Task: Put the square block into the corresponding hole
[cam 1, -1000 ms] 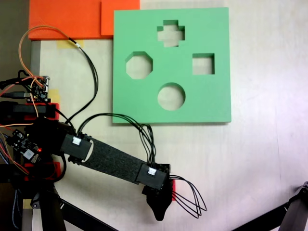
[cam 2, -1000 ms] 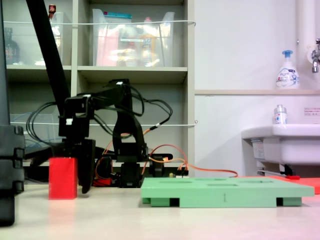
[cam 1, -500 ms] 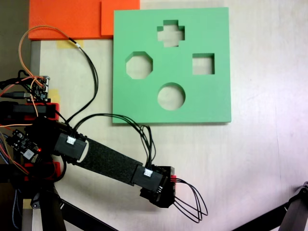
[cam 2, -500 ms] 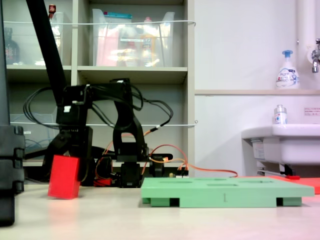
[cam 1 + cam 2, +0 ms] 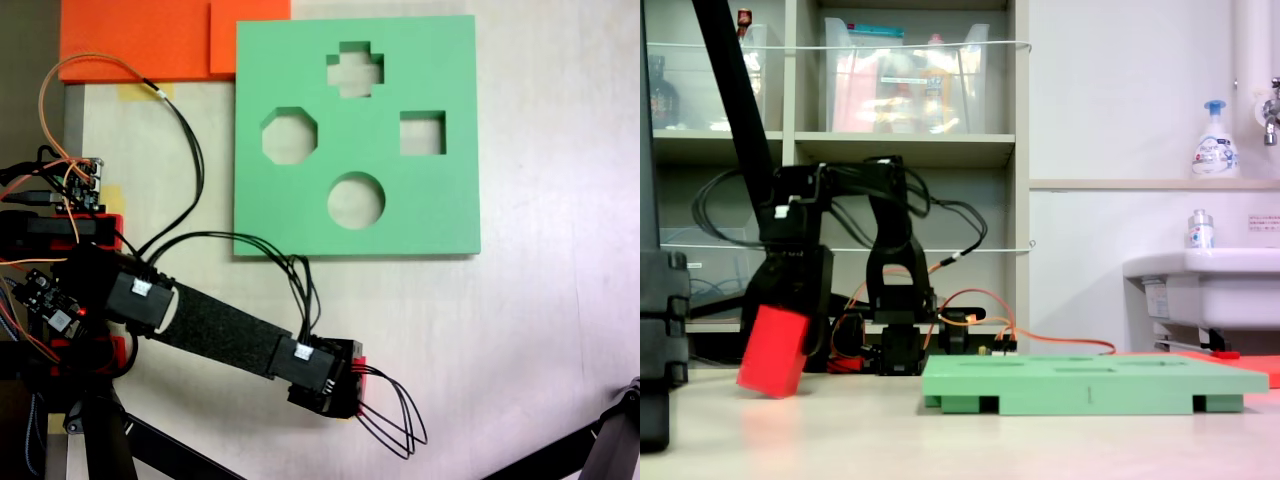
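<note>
Now square block (image 5: 773, 351) tilted, clamped in end effector (image 5: 790, 335).

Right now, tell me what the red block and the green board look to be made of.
The square block: plain matte red faces with no shine, probably foam or painted wood; the look leaves it open. The green board: a thick flat matte slab with cleanly cut holes, most likely foam.

A pale beige counter (image 5: 1040, 445) fronts a plain white wall (image 5: 1120, 90). At nine o'clock stands a beige open shelf unit (image 5: 905, 150) holding clear plastic bins (image 5: 905, 80); at three o'clock, a white ceramic sink (image 5: 1205, 290).
</note>
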`<state>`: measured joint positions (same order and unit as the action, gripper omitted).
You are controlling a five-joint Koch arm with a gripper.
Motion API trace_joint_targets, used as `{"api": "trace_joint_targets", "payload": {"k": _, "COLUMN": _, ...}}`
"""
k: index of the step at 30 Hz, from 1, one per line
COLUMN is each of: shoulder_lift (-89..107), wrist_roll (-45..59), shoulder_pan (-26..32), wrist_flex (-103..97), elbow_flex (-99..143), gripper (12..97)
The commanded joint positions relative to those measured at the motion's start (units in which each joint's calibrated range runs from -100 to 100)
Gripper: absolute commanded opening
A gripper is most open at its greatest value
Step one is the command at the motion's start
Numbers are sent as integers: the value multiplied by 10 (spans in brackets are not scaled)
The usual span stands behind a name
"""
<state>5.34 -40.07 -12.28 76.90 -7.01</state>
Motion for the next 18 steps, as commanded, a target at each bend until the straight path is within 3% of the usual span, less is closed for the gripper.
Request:
{"api": "trace_joint_targets", "payload": {"k": 1, "shoulder_lift": 22, "wrist_roll": -7, "shoulder_pan": 1, "wrist_flex": 40, "elbow_flex": 11, "gripper": 143}}
{"api": "trace_joint_targets", "payload": {"k": 11, "shoulder_lift": 165, "wrist_roll": -54, "shoulder_pan": 30, "wrist_flex": 173, "elbow_flex": -86, "gripper": 143}}
{"api": "trace_joint_targets", "payload": {"k": 18, "shoulder_lift": 226, "wrist_roll": -132, "shoulder_pan": 105, "wrist_flex": 225, "elbow_flex": -258, "gripper": 144}}
